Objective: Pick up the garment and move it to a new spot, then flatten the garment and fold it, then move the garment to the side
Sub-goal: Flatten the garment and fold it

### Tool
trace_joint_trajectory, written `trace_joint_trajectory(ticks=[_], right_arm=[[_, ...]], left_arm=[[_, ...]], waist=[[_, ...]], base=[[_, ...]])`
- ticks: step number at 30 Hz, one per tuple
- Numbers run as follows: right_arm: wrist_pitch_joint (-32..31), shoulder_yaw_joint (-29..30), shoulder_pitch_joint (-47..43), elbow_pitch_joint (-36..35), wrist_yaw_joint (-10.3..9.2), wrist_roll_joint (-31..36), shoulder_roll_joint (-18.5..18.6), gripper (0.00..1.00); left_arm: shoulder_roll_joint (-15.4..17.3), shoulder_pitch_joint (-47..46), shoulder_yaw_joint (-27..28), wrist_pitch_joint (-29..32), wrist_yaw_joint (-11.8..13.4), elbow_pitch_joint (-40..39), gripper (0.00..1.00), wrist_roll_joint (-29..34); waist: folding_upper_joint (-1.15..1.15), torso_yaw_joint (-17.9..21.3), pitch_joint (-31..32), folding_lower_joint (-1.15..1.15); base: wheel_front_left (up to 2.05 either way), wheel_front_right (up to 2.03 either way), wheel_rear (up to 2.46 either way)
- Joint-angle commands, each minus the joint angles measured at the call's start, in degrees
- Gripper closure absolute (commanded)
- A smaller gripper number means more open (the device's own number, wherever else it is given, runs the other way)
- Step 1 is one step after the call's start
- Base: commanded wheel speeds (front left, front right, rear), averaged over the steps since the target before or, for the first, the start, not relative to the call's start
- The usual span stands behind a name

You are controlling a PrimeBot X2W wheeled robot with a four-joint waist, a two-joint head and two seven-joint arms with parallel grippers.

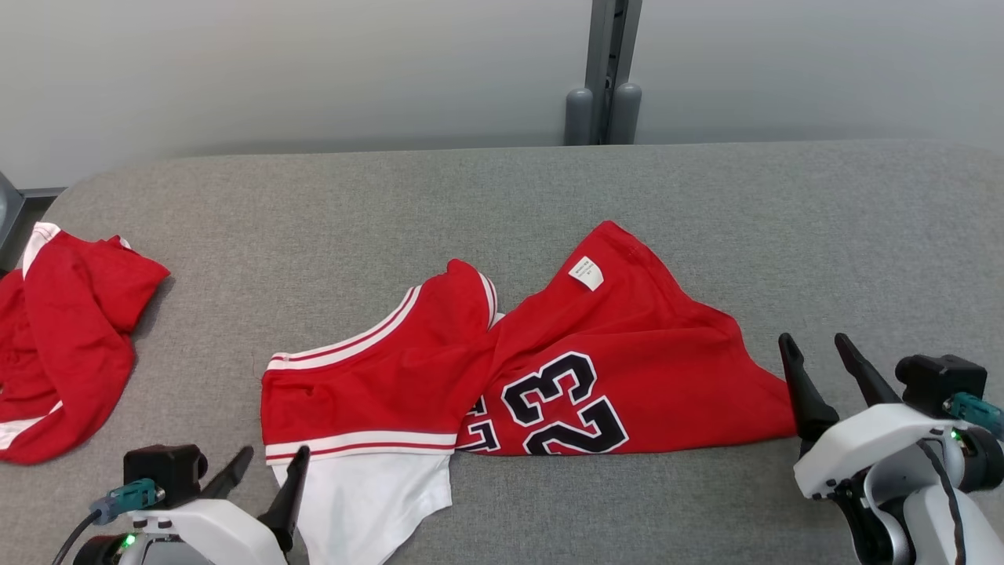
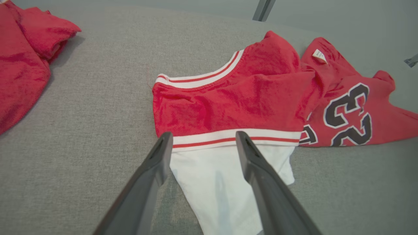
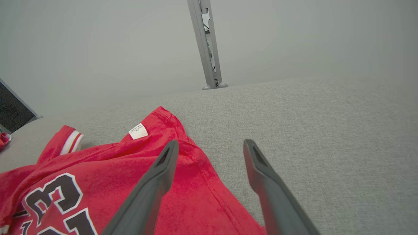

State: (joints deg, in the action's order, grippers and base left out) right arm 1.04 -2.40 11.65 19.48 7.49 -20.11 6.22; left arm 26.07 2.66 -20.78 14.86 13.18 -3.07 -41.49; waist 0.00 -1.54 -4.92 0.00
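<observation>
The garment [image 1: 596, 369] is a red jersey with white-striped trim, a white panel and a dark "23", lying crumpled across the middle of the grey table [image 1: 502, 204]. In the left wrist view the garment [image 2: 235, 104] has its white panel between my spread fingers. My left gripper [image 1: 271, 467] is open at the lower left, its tips by the white panel's left edge, holding nothing. My right gripper [image 1: 816, 349] is open at the lower right, just off the jersey's right corner. In the right wrist view the garment [image 3: 98, 182] lies under the left finger of my right gripper [image 3: 210, 147].
A second red garment [image 1: 63, 337] with white trim is heaped at the table's left edge, also seen as a red heap [image 2: 23, 49] in the left wrist view. A grey post [image 1: 604, 71] stands behind the table's far edge against the pale wall.
</observation>
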Motion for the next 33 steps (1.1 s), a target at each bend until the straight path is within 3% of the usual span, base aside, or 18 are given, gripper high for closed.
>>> trace_joint_trajectory(ticks=[1,12,20,33], right_arm=[[-0.3,-0.3,1.1,0.0,0.01,0.8,0.8,0.00],[-3.3,-5.9,13.6,7.9,0.01,-3.6,4.5,0.00],[-8.3,-14.3,26.3,19.4,0.01,-10.4,9.0,0.00],[-15.7,-25.7,38.6,32.1,0.01,-20.1,13.8,0.00]], left_arm=[[-0.1,-1.3,0.5,-2.0,0.2,0.1,0.00,1.2],[-6.1,-6.7,-2.2,-17.2,-3.2,6.6,0.00,6.5],[-9.8,-11.0,-4.9,-19.4,-6.6,12.8,0.00,6.3],[-12.3,-16.0,-6.5,-21.4,-9.7,19.4,0.00,5.7]], waist=[[0.00,-0.2,-0.1,0.00],[0.00,-4.6,-3.1,0.00],[0.00,-9.2,-6.8,0.00],[0.00,-14.0,-11.6,0.00]], base=[[0.00,0.00,0.00],[0.00,0.00,0.00],[0.00,0.00,0.00],[0.00,0.00,0.00]])
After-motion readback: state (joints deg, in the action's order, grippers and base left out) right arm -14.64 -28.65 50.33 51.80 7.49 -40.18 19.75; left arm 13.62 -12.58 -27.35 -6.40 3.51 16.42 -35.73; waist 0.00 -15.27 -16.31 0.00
